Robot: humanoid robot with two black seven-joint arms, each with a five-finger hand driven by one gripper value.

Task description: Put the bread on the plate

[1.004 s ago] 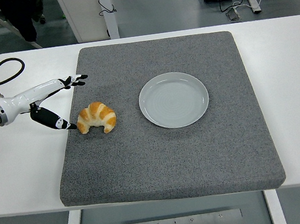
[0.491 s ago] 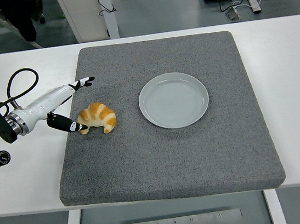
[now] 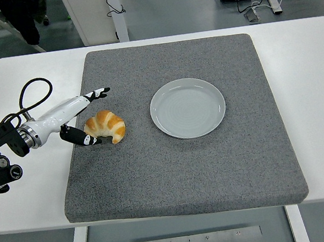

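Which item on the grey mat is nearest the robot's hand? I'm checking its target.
The croissant, flanked by the left hand; the plate lies farther right.

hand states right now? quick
Left hand: open, fingers spread around the bread, not gripping it yet.
Right hand: not in view.

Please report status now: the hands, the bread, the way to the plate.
Left robot hand open, straddling bread. Bread on grey mat, ungrasped. Plate empty, way clear.
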